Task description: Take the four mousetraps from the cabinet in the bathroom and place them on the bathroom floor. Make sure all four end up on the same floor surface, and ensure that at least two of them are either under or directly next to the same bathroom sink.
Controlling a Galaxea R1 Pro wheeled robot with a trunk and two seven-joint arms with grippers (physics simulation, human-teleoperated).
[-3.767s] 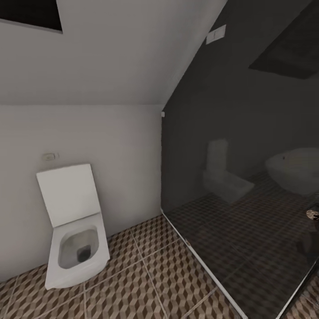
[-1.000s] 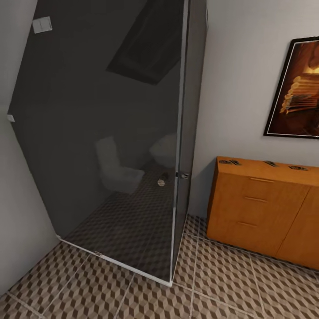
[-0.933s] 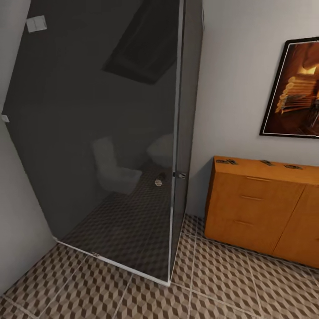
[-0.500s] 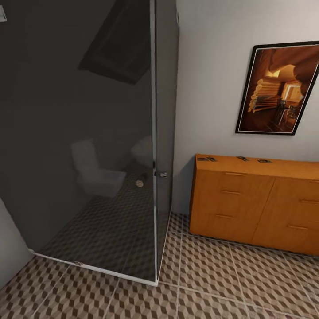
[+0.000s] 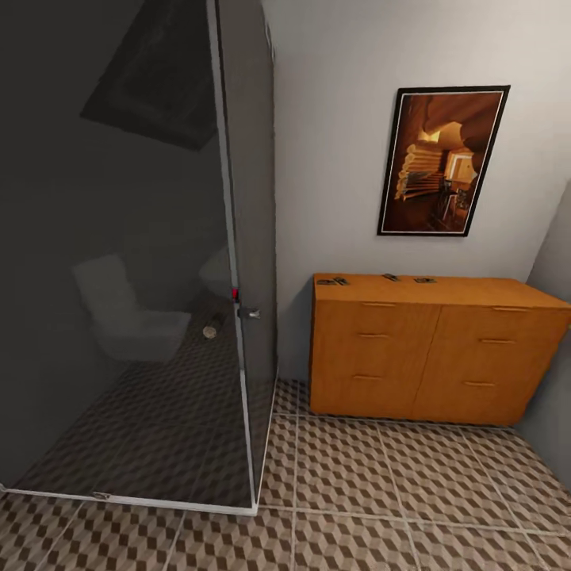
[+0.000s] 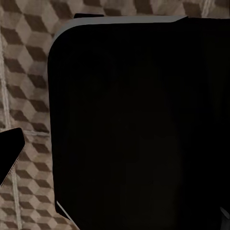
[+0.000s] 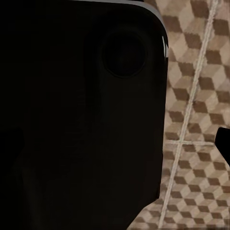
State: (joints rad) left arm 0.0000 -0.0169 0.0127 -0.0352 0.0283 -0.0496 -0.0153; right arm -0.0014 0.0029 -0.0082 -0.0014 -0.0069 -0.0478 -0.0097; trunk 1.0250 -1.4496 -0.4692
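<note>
Small dark mousetraps point(image 5: 385, 278) lie on the cabinet point(image 5: 428, 349) top against the wall, too tiny to count surely. Dark glass point(image 5: 127, 262) blurs the reflections. A black body blocks both wrist views over the floor point(image 7: 196, 120); I cannot tell the fingers' state.

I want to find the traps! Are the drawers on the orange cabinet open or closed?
Closed. The cabinet's drawer fronts sit flush, none pulled out. Small dark mousetraps lie on its top, not inside.

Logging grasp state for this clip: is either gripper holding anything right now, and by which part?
It cannot be told: neither wrist view shows what the fingers are doing. The mousetraps lie on the cabinet top, untouched.
</note>
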